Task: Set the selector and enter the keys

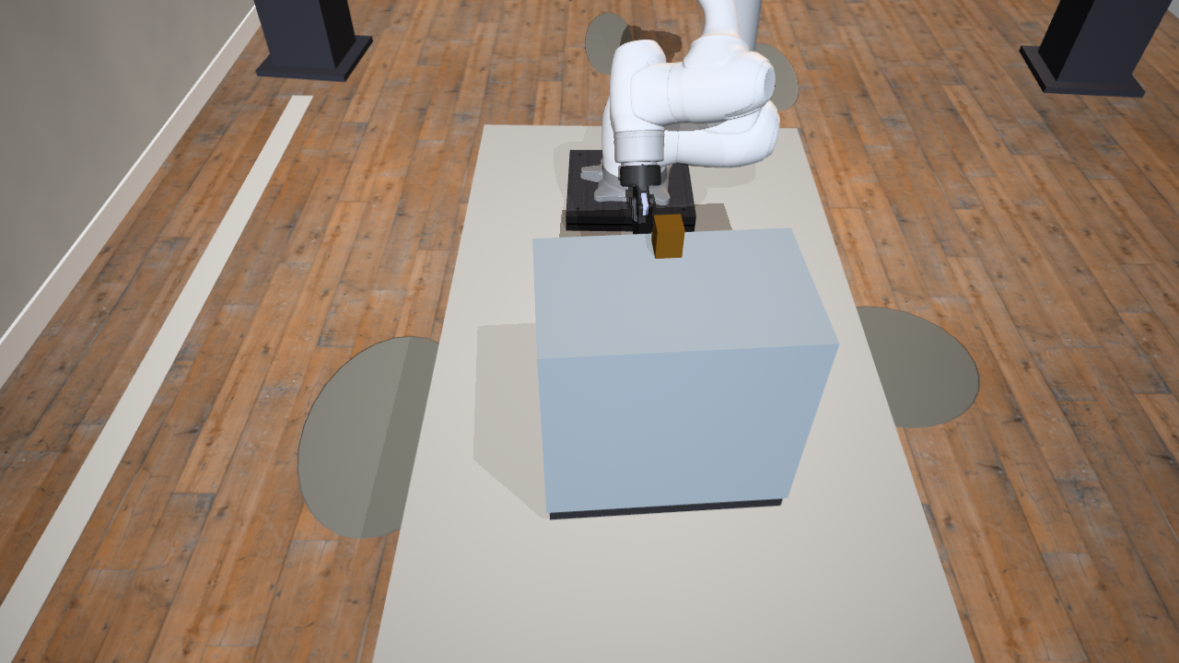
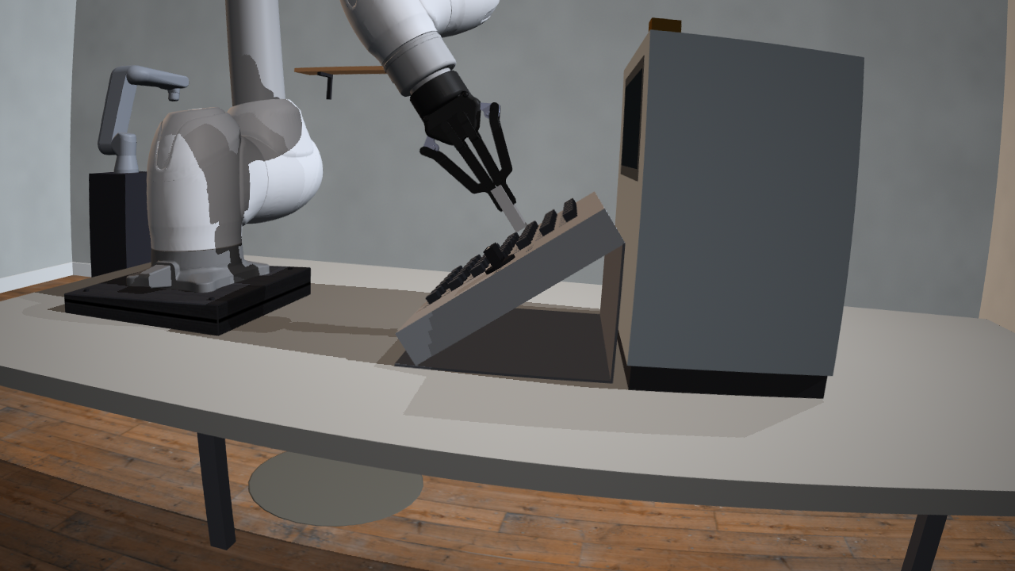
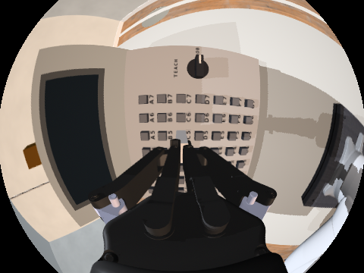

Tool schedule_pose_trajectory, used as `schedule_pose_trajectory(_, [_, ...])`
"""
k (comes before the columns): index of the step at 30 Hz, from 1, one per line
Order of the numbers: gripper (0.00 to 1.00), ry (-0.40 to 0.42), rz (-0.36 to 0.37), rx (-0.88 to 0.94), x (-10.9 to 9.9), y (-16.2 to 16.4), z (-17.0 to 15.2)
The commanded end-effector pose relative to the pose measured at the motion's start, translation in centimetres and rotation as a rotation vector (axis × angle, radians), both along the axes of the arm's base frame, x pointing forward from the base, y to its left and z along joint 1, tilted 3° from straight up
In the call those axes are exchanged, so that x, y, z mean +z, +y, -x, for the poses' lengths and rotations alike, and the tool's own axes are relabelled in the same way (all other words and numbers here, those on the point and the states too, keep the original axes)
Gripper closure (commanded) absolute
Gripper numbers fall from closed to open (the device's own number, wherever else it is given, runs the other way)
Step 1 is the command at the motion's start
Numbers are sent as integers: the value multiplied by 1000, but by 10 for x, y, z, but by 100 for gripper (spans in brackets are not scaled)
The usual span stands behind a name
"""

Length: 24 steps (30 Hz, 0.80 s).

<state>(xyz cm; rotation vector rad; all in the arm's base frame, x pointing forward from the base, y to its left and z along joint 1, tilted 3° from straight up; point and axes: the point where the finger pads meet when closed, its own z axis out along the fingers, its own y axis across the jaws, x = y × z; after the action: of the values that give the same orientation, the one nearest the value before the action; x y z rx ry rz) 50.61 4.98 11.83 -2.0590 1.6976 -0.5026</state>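
Black linkage fills the bottom of your wrist view: the gripper (image 3: 181, 144) has its fingers closed on a thin pale grey stick, tips meeting over the third key row of the keypad (image 3: 152, 81), about the third or fourth column. One key (image 3: 180, 135) right at the tips looks paler than its neighbours; its label reads C5, but you can't confirm contact from here. In the exterior view the stick comes down at a slant onto the upper half of the sloped panel (image 2: 496, 298), touching or just above a key in the dark rows; which one you can't tell from that side. Above the keys, the selector (image 3: 199, 68) is a dark round knob with a light pointer standing straight up, toward a small label you can't read; the word TEACH sits to its left. No key shows an obvious coloured light. Left of the keypad you see the dark screen (image 3: 76, 132) in its beige surround. The panel leans against the front of the machine (image 2: 737, 205), a tall grey-blue box on the pale table (image 2: 886, 426), with a small brown block (image 1: 667, 237) on its top edge nearest the arm. Behind the panel, the white arm (image 2: 227, 170) stands on a black base plate (image 2: 92, 301) at the far end of the table. Wood plank floor (image 1: 1030, 247) beyond.
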Motion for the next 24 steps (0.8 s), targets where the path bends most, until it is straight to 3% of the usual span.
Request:
schedule_pose_trajectory(1, [100, 0, 0, 0, 0, 0, 0])
schedule_pose_trajectory(24, [100, 0, 0, 0, -9, 1, -5])
